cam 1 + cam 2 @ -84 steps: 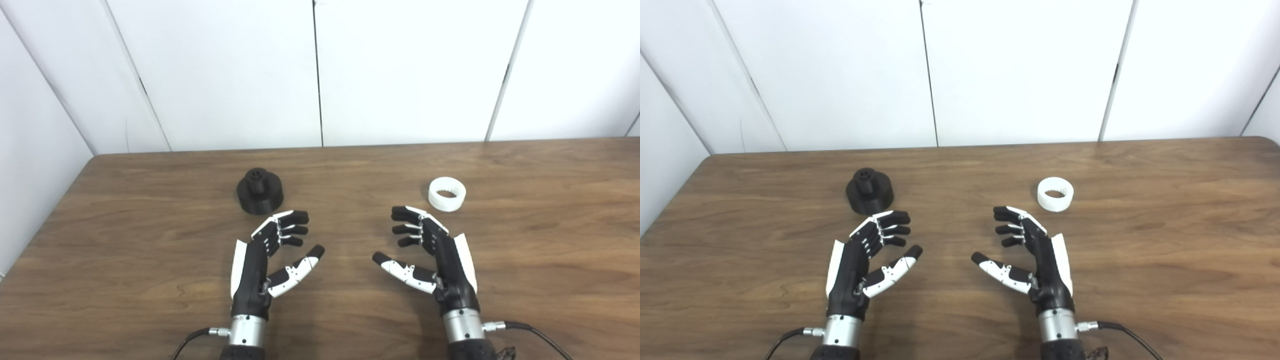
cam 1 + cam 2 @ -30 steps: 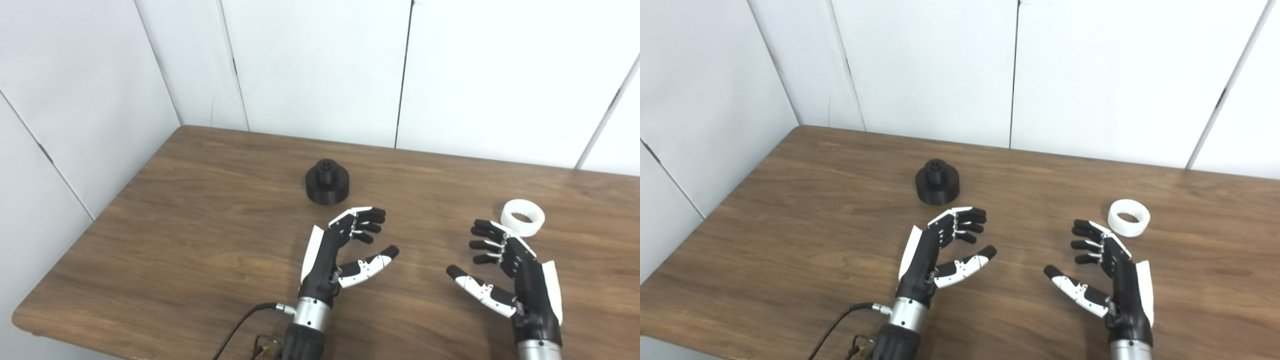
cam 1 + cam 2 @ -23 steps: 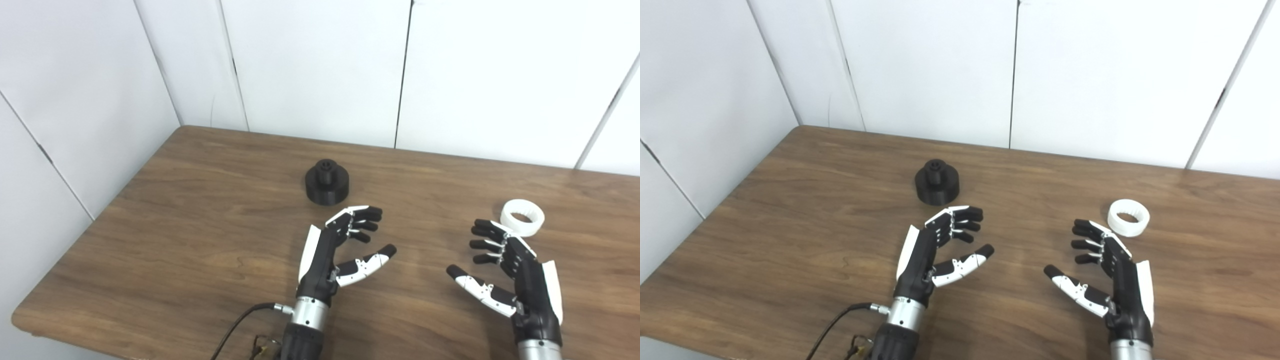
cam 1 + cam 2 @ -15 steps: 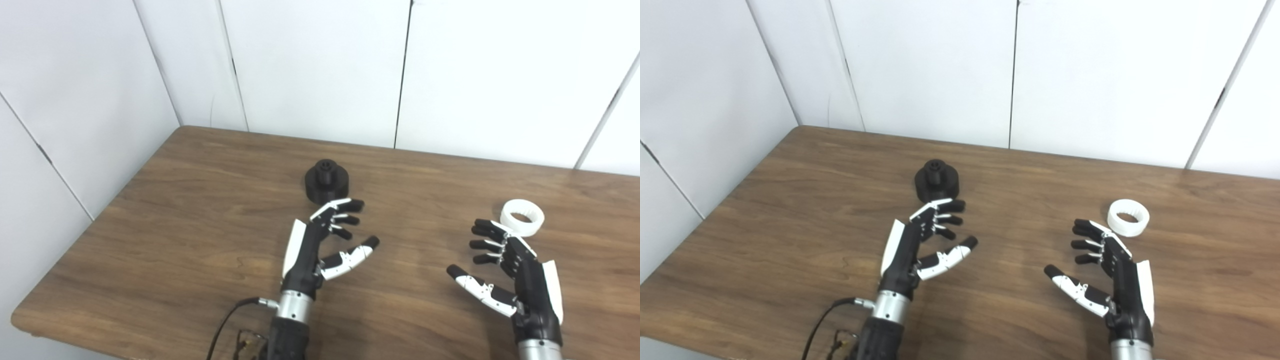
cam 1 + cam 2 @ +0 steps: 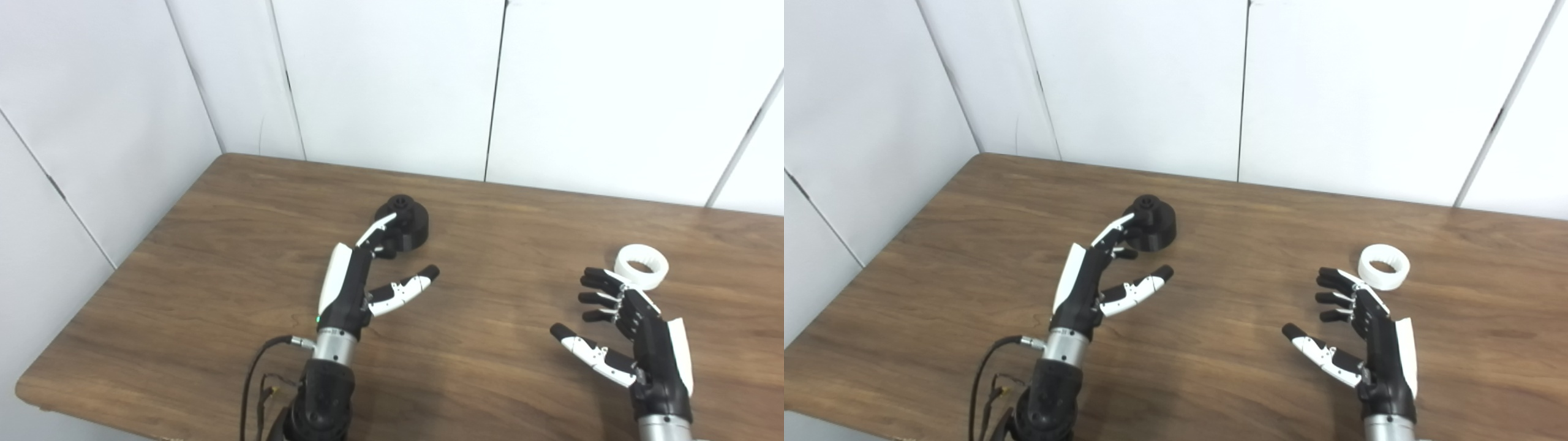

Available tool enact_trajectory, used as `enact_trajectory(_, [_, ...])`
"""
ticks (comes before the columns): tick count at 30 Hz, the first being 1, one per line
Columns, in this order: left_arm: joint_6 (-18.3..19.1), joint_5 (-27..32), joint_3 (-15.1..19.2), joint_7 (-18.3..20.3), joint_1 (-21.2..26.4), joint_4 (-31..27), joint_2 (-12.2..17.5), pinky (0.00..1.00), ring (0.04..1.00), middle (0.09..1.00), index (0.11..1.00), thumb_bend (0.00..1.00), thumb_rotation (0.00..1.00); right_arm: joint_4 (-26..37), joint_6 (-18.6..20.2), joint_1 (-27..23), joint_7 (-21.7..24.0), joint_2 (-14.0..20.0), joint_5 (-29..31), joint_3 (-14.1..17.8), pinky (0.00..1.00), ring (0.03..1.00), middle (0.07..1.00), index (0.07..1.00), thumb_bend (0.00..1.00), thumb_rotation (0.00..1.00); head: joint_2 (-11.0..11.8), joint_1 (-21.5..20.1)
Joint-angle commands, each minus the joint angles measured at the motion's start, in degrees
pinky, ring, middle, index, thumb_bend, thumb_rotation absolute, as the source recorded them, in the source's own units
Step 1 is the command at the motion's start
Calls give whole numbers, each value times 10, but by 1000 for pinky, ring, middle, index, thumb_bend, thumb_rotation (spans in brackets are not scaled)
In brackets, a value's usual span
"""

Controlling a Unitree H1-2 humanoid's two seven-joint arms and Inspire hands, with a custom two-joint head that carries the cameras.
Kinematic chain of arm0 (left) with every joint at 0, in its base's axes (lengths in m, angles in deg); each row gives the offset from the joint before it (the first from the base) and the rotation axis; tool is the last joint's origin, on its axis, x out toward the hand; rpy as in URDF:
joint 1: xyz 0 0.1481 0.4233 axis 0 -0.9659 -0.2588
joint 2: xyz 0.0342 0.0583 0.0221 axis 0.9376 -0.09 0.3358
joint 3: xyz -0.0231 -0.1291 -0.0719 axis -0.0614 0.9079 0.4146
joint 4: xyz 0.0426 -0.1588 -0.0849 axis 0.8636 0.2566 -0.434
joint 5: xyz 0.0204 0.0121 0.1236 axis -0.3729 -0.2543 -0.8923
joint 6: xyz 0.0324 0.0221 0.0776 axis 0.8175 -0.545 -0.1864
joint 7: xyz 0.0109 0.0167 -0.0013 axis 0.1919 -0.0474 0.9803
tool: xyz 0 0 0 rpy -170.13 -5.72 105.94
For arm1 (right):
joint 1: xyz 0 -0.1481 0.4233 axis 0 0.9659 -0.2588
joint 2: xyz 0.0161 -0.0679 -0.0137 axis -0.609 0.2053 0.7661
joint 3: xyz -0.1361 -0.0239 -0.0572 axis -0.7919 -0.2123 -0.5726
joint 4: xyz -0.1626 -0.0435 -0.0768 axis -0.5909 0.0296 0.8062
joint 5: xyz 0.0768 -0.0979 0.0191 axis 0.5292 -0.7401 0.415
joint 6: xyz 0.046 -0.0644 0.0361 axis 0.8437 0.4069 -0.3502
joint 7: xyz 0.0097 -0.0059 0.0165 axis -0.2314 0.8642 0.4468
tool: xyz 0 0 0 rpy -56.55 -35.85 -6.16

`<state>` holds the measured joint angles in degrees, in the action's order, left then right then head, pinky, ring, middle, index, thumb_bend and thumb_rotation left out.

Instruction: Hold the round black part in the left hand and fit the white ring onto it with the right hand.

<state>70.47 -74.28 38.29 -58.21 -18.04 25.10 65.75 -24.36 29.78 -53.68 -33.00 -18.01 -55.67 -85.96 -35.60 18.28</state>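
The round black part (image 5: 409, 222) stands on the wooden table (image 5: 245, 257), left of centre, a wide disc with a short hub on top. My left hand (image 5: 367, 278) is open, its fingertips at the part's near left side; whether they touch it I cannot tell, and the thumb is spread to the right, clear of it. The white ring (image 5: 641, 266) lies flat on the table at the right. My right hand (image 5: 625, 331) is open and empty, its fingertips just short of the ring. Both also show in the right eye view: part (image 5: 1155, 222), ring (image 5: 1384, 266).
White wall panels (image 5: 392, 79) rise behind the table and along its left side. The table's left front corner (image 5: 24, 392) is in view. A black cable (image 5: 260, 373) hangs from my left wrist.
The camera swung left since 2.8 s ago. In the last second my left hand moved forward and left to the black part's side. The right hand barely moved.
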Motion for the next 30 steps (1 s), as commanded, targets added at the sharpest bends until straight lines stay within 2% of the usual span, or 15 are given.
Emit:
enact_trajectory(1, [1, -11, 6, -7, 30, -13, 8, 757, 879, 896, 849, 670, 336, -11, -18, -2, -2, 7, -4, 5, 554, 666, 725, 727, 715, 81, 0, 0])
enact_trajectory(4, [15, -20, 11, -10, 40, -9, 13, 839, 921, 919, 865, 683, 341, -11, -18, -3, -2, 8, -5, 6, 556, 662, 722, 726, 718, 80, -1, 0])
enact_trajectory(9, [23, -30, 16, -11, 61, 3, 30, 899, 935, 929, 890, 680, 377, -10, -15, -4, -2, 10, -5, 6, 543, 654, 720, 722, 721, 80, -1, 0])
enact_trajectory(18, [25, -38, 24, -14, 114, 56, 69, 818, 928, 942, 901, 723, 373, -17, -22, -6, -4, 13, -5, 7, 523, 632, 710, 721, 726, 100, 1, -3])
enact_trajectory(27, [34, -49, 18, -15, 154, 111, 95, 847, 959, 952, 907, 792, 380, -13, -17, -5, -2, 15, -7, 7, 517, 630, 713, 722, 727, 123, 1, -7])
enact_trajectory(30, [64, -67, 10, -6, 169, 126, 101, 889, 991, 977, 915, 823, 414, -10, -12, -4, -1, 16, -9, 8, 518, 631, 717, 725, 724, 132, 1, -8])
